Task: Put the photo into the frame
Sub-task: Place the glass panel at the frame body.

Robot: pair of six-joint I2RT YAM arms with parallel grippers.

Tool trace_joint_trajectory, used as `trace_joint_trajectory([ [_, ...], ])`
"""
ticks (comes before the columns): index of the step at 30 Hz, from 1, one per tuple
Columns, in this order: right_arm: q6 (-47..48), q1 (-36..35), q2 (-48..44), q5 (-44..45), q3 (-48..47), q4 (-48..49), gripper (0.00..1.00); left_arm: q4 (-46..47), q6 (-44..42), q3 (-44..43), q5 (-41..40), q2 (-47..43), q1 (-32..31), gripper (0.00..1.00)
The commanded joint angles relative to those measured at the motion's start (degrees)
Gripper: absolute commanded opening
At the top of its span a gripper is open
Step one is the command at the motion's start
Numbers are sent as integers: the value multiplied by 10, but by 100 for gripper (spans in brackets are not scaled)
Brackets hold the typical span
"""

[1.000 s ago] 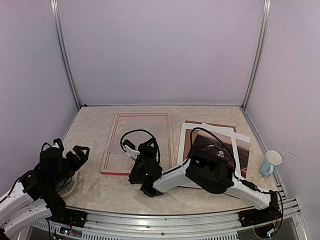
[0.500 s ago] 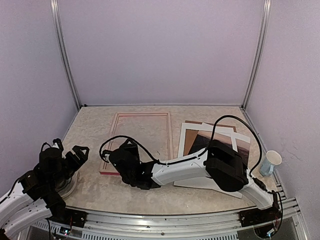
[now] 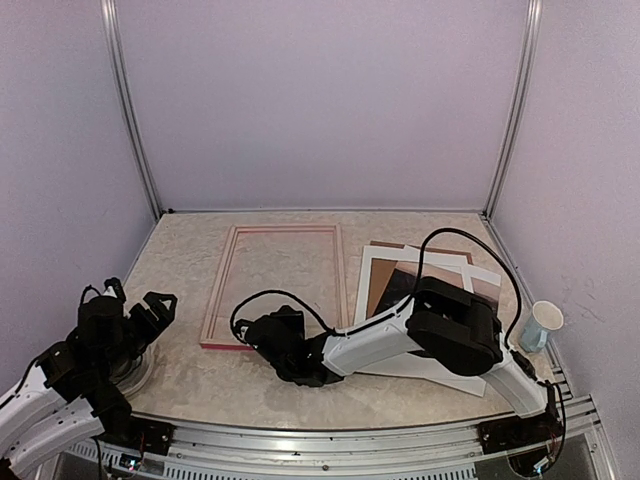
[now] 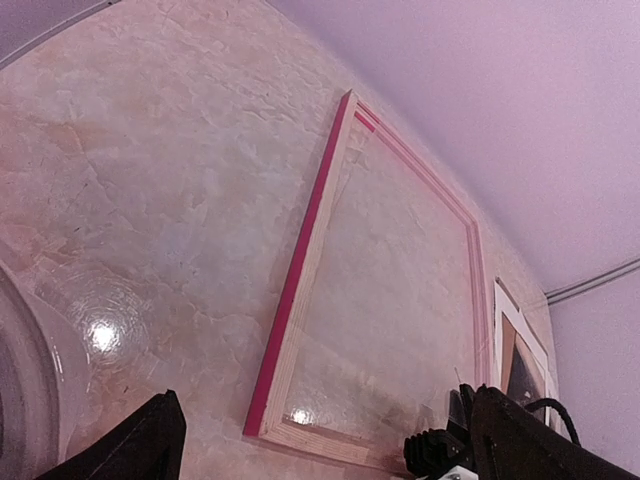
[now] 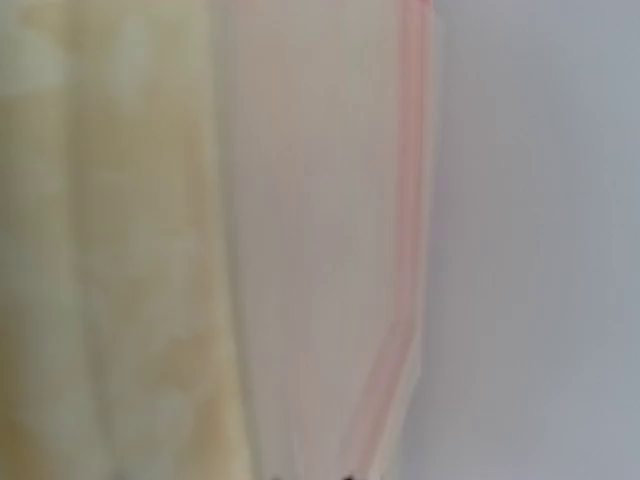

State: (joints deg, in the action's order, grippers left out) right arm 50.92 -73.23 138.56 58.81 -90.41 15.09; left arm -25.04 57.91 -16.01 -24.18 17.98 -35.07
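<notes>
Top view, frame: the frame point(image 3: 275, 285) lies flat on the table point(image 3: 180, 255), left of centre.
Top view, photo: the photo point(image 3: 398, 283) lies right of the frame and apart from it, stacked on a white mat point(image 3: 364, 300) and a brown board point(image 3: 445, 252), partly under the right arm point(image 3: 450, 335); not yet in the frame.
Top view, right gripper: the right gripper point(image 3: 262, 335) sits low at the frame's near edge; I cannot tell how its jaws stand.
Top view, left gripper: the left gripper point(image 3: 135, 298) is spread wide, empty, at the near left.
Left wrist view: pale wood faces up, pink on the outer edge; a black gripper part sits by the near corner, touching or beside, cannot tell.
Right wrist view: a blur, a pale band with a pink line, likely the rail; no fingers visible.
Step, judged: settling the frame's position.
Doing it well: meet the thin rail squarely, move slowly, keep it flat and away from the stack.
</notes>
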Motion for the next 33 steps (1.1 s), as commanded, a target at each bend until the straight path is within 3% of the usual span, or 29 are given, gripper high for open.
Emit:
trace_joint_trajectory([
  [1,73,0,-32,13,41,138,8,-2,-5,-11,-7,0,3,99],
  [5,174,-2,-40,12,92,286,3,-4,-4,-10,-8,-5,2,99],
  [16,214,-2,-91,-49,152,357,0,-2,-2,-6,-10,1,3,99],
  [33,200,-3,-95,-72,157,317,0,-2,1,-5,-14,3,3,99],
])
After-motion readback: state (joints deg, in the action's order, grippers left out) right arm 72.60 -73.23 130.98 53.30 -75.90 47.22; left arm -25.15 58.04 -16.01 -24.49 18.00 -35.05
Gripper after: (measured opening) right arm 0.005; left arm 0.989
